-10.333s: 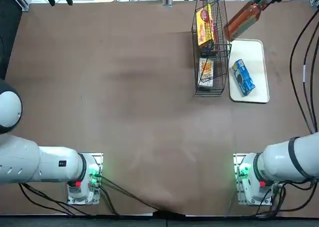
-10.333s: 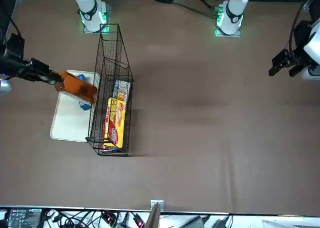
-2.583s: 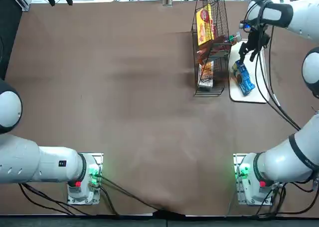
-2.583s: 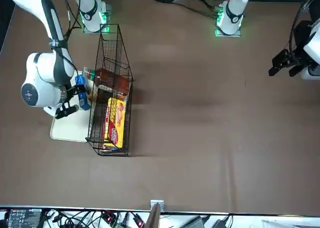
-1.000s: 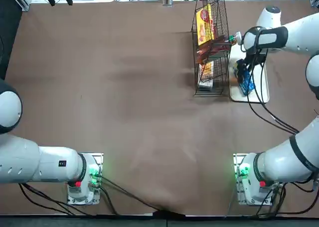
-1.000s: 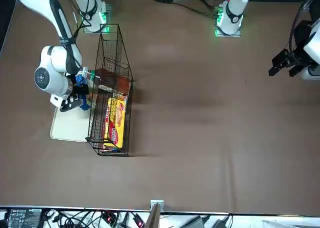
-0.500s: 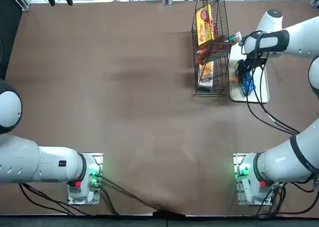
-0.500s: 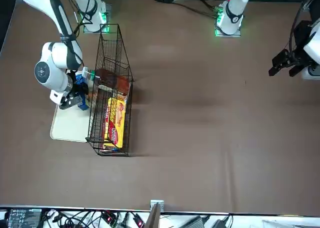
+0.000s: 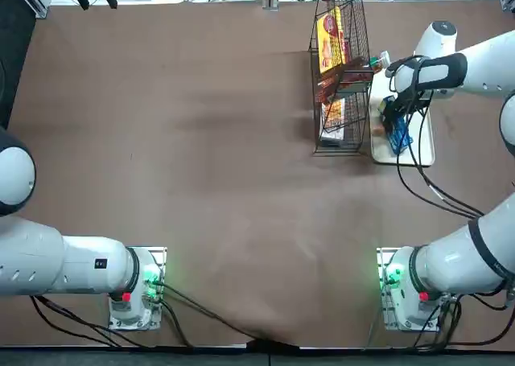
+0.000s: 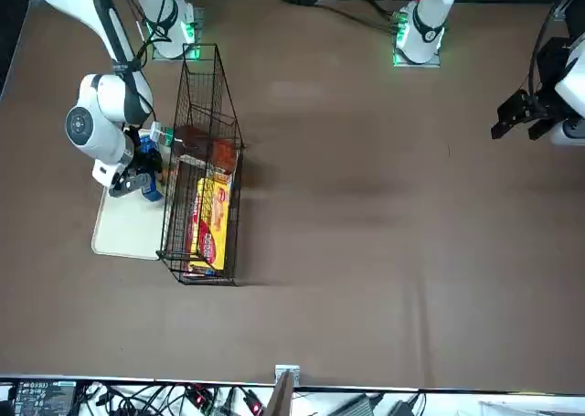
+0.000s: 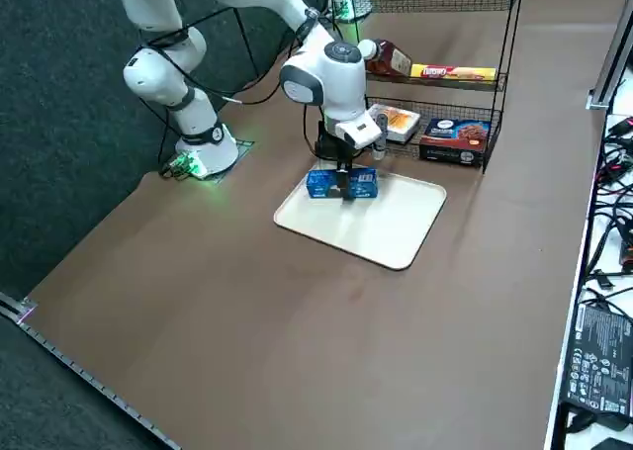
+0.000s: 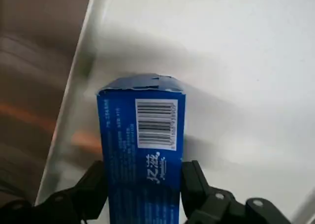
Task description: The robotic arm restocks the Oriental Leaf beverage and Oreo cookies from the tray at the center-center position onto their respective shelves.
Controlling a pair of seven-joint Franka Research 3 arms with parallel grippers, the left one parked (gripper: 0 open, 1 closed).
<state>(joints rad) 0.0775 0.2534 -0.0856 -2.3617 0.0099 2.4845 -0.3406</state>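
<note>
On the tray [image 11: 396, 234], the Oreo packet [image 11: 341, 183] lies flat, barcode face up in the wrist view. Tray location: on the table [image 9: 201, 141], just beside the rack [image 9: 342, 68], on the robot's right of it.

Right gripper [image 12: 142, 177]: positioned directly over the packet, pointing down. One finger [image 12: 96, 184] sits against each long side of the packet, so the claw is clamped on the Oreo packet [image 12: 142, 150]. The packet rests on or very close to the tray floor; a lift cannot be confirmed. In the top view the gripper [image 9: 394, 113] covers part of the blue packet [image 9: 397, 134]; in the front view the packet [image 10: 148, 180] shows just below the arm's wrist.

Tea bottle [image 11: 388, 59]: lying on its side on an upper tier of the rack, white cap [image 9: 384, 59] toward the tray side, protruding past the wire frame. In the front view the bottle [image 10: 203, 147] lies across the rack.

Other rack contents: yellow-and-red packet [image 11: 453, 72] on the same tier as the bottle; a white-and-orange box [image 11: 396, 122] and a dark blue box [image 11: 457, 139] on the bottom tier.
</note>
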